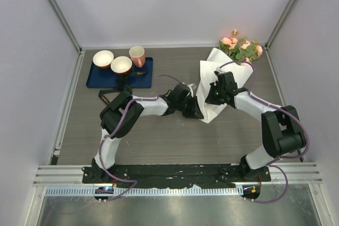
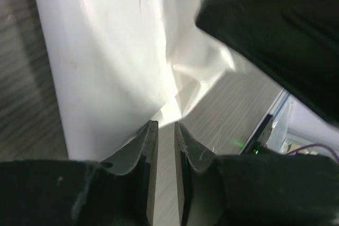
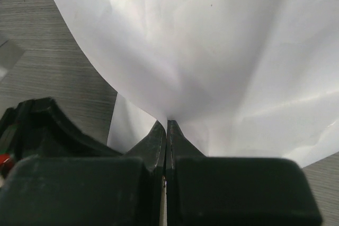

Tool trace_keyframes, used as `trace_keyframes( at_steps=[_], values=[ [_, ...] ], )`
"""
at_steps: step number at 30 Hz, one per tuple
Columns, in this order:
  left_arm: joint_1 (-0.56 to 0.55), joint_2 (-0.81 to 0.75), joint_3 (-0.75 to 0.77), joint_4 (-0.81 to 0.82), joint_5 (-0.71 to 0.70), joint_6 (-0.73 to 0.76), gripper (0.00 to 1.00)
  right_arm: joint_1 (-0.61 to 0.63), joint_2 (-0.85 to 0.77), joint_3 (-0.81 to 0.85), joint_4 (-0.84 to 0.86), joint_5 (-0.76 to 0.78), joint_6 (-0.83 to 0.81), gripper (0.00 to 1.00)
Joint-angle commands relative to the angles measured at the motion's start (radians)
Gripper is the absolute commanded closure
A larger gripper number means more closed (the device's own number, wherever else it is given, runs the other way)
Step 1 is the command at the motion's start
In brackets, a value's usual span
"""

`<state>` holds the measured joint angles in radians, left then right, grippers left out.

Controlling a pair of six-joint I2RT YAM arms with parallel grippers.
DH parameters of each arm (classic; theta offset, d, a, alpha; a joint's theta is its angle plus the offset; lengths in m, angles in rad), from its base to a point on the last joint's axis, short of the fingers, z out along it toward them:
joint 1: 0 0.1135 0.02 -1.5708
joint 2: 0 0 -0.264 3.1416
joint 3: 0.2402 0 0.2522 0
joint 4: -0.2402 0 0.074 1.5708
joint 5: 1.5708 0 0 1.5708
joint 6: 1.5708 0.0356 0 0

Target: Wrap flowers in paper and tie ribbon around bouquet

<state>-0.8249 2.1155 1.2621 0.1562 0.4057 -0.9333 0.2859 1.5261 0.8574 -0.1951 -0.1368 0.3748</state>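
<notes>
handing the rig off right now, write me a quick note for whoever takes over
Left hand: jaws slightly apart, nothing between them, at the edge of the paper.
Right hand: shut on the paper.
Flowers: far right corner, blooms poking out of the paper's far end.
Ribbon: what looks like it lies beside the blue mat, untouched.
Done: paper partly folded over the stems.
Left: finish the wrap, tie the ribbon.
</notes>
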Motion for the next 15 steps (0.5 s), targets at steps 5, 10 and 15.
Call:
trace_keyframes(
  at_steps=[5, 10, 15],
  values=[
    [0.101, -0.206, -0.066, -0.13, 0.028, 0.189, 0.64, 0.001, 0.062, 0.107, -0.026, -0.009, 0.024, 0.99],
    [0.162, -0.103, 0.016, -0.127, 0.061, 0.26, 0.57, -0.001, 0.111, 0.138, -0.004, -0.055, 0.094, 0.95],
    [0.171, 0.072, 0.169, -0.161, 0.102, 0.23, 0.63, -0.001, 0.146, 0.152, 0.019, -0.06, 0.16, 0.81]
  ],
)
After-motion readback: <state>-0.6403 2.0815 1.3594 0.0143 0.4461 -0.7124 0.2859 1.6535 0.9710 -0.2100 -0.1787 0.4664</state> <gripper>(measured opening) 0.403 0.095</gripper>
